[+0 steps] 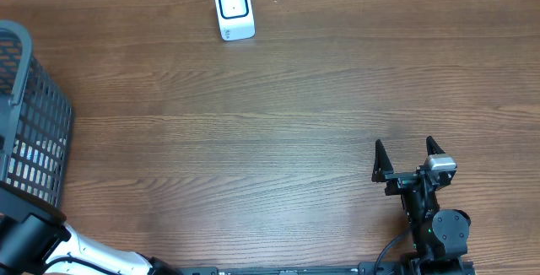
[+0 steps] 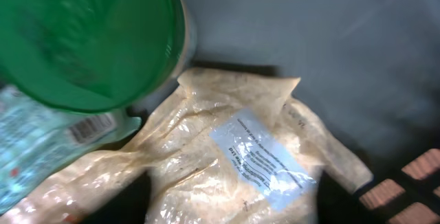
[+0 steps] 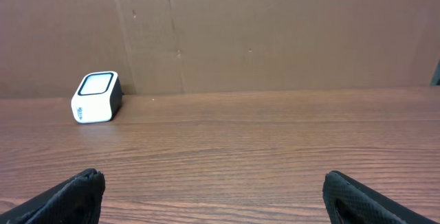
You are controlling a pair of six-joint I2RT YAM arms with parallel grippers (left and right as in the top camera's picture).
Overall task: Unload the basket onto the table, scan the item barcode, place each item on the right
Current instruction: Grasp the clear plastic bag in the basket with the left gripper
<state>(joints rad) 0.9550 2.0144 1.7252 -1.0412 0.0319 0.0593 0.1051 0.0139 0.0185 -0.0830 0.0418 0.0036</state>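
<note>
Right pincer [image 1: 404, 143] spread apart; left pincer unseen, its camera alone shows grain bag [image 2: 206, 169].

**Print in view, none of it legible**

In the left wrist view a white label [image 2: 265, 159] lies on a clear bag [image 2: 199, 183] of pale grains. It carries several lines of dark print, too blurred to read. Beside it, a barcode [image 2: 89, 129] on a white patch stands on a pale blue packet [image 2: 27, 148], just under the edge of a green lid [image 2: 82, 38]; its digits cannot be made out. The white scanner [image 1: 234, 10] bears a small bluish mark low on its front — too small to read.
</note>
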